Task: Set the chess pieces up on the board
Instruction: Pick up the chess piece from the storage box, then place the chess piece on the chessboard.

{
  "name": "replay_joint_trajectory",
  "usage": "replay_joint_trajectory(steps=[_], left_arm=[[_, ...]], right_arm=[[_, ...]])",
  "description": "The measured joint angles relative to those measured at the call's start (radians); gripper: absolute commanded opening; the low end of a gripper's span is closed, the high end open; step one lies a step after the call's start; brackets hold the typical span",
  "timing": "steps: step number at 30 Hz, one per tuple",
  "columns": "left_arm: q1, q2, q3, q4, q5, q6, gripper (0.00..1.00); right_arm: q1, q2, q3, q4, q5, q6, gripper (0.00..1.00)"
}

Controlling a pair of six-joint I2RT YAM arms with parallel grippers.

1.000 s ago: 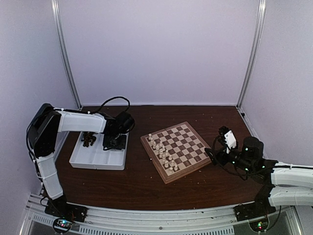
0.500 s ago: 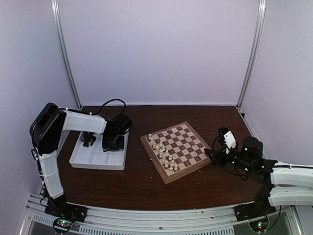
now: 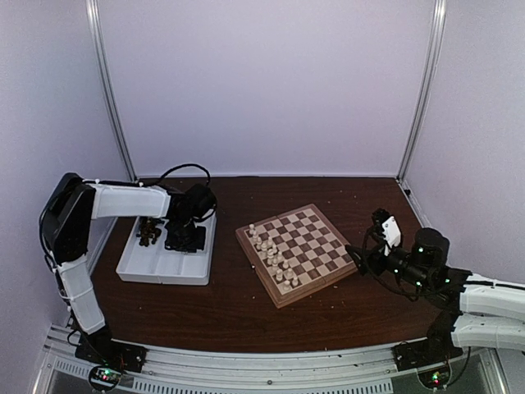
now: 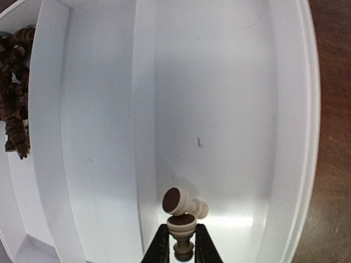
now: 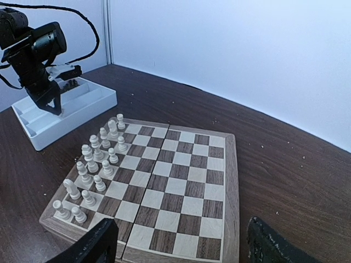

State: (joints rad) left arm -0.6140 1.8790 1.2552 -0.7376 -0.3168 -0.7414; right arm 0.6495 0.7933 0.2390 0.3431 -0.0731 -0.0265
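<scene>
The board (image 3: 305,243) lies at mid-table with several cream-white chess pieces (image 3: 271,254) along its left side. My left gripper (image 3: 182,238) is down in the white tray (image 3: 156,267). In the left wrist view its fingers (image 4: 160,245) are shut on a cream pawn (image 4: 181,226), and a second cream piece (image 4: 185,202) lies tipped over, touching it. Dark brown pieces (image 4: 13,98) are heaped in the tray's left compartment. My right gripper (image 3: 365,250) is open and empty by the board's right edge; the board (image 5: 181,181) and the cream pieces (image 5: 98,159) show in its view.
The tray's ribs (image 4: 52,137) divide it into long compartments. Its right wall (image 4: 293,137) borders the dark wood table (image 3: 246,308). White enclosure walls and metal posts (image 3: 111,98) ring the table. The tray also shows in the right wrist view (image 5: 60,112).
My left gripper has hardly moved inside the tray. My right arm has drawn slightly to the right.
</scene>
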Motion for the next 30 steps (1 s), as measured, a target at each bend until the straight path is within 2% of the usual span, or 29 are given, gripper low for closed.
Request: replay_joint_trajectory(steps=[5, 9, 15, 23, 30], left_arm=[[0.0, -0.158, 0.0, -0.085, 0.098, 0.042, 0.02], [0.009, -0.262, -0.003, -0.109, 0.179, 0.044, 0.03], [0.067, -0.351, -0.069, -0.084, 0.365, 0.032, 0.02], [0.077, -0.402, -0.129, -0.042, 0.519, 0.006, 0.03], [0.077, -0.531, -0.249, 0.117, 0.625, -0.195, 0.06]], right_arm=[[0.004, -0.024, 0.061, -0.069, -0.055, 0.006, 0.81], [0.035, 0.019, 0.146, -0.087, -0.09, 0.04, 0.81], [0.176, 0.246, 0.335, -0.081, -0.111, 0.079, 0.8], [0.343, 0.56, 0.552, -0.064, -0.116, 0.078, 0.79], [0.417, 0.714, 0.647, 0.006, -0.122, 0.055, 0.82]])
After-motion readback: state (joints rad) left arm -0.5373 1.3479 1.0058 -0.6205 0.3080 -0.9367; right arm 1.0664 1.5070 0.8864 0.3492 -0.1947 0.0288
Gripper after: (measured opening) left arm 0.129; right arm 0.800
